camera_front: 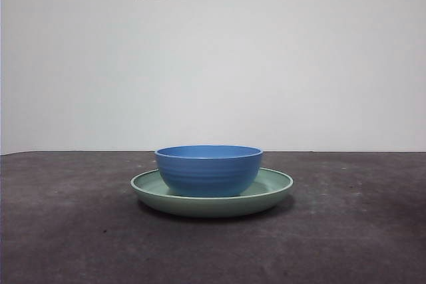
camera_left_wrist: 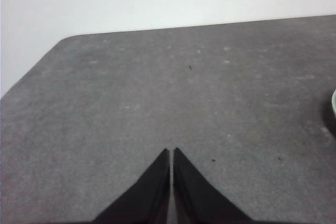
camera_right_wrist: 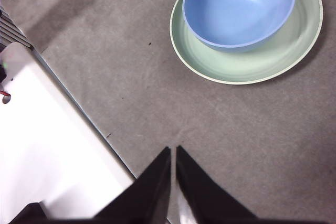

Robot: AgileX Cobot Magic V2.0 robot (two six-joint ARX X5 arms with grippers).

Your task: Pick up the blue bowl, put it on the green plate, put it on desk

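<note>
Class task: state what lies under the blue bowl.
The blue bowl sits on the green plate, which rests on the desk. The plate's centre is covered.

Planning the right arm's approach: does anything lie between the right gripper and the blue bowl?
Only bare desk, then the green plate's rim, separates the right gripper from the blue bowl, as the right wrist view shows.
</note>
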